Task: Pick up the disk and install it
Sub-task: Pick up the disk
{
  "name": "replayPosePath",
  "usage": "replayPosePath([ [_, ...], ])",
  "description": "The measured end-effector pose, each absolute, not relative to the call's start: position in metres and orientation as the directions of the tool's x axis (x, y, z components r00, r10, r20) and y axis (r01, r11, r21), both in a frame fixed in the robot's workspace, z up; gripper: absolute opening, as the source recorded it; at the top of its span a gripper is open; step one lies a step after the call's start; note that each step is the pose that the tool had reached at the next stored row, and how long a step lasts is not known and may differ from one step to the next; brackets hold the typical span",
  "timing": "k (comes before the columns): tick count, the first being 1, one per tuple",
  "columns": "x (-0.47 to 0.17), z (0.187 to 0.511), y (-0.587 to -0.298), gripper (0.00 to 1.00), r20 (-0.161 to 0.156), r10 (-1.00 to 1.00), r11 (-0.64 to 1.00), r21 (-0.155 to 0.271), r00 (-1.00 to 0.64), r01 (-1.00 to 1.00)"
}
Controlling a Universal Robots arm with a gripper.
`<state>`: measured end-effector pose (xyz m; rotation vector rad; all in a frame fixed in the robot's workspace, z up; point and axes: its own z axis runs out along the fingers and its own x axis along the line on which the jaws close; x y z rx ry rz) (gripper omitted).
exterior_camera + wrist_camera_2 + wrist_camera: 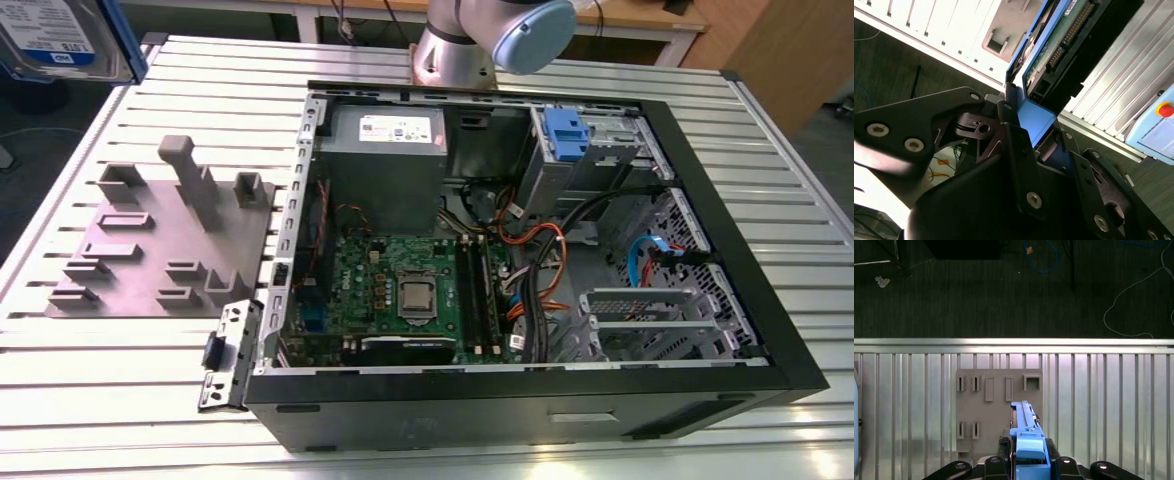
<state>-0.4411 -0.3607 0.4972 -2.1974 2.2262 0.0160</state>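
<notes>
The disk (60,40) hangs high at the exterior view's far left, above the table's corner, its white-and-blue label facing the camera and a blue bracket round its edge. In the first wrist view the disk (1026,437) appears edge-on, blue bracket uppermost, with my gripper (1028,462) shut on it from both sides, over the grey fixture plate (996,405). The second wrist view has the disk (1064,45) with its green circuit board and connector pins, clamped between the black fingers (1014,135).
An open computer case (694,380) lies on the slatted metal table (120,380), with a power-supply box (387,135), a motherboard and a drive bay with a blue latch (567,135). The grey fixture plate (160,240) sits beside the case. A pale blue box with a red button (1164,122) is nearby.
</notes>
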Motion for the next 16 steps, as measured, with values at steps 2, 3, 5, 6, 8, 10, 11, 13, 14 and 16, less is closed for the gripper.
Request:
replayPosePath([
  [2,-0.4408,0.4972,-0.3607,0.37,-0.017,-1.000,0.013,-0.002,-0.013,-1.000],
  [3,-0.4406,0.4972,-0.3607,0.37,-0.017,-1.000,0.013,-0.002,-0.013,-1.000],
  [5,-0.4403,0.4972,-0.3607,0.37,-0.017,-1.000,0.013,-0.002,-0.013,-1.000],
  [6,-0.4402,0.4972,-0.3607,0.37,-0.017,-1.000,0.013,-0.002,-0.013,-1.000],
  [8,-0.4399,0.4973,-0.3607,0.37,-0.017,-1.000,0.013,-0.002,-0.013,-1.000],
  [10,-0.4396,0.4973,-0.3607,0.37,-0.017,-1.000,0.013,-0.002,-0.013,-1.000],
  [11,-0.4395,0.4972,-0.3607,0.37,-0.017,-1.000,0.013,-0.002,-0.013,-1.000],
  [13,-0.4391,0.4973,-0.3607,0.37,-0.017,-1.000,0.013,-0.002,-0.013,-1.000],
  [14,-0.4390,0.4972,-0.3607,0.37,-0.017,-1.000,0.013,-0.002,-0.013,-1.000],
  [16,-0.4387,0.4973,-0.3607,0.37,-0.017,-1.000,0.013,-0.002,-0.013,-1.000],
])
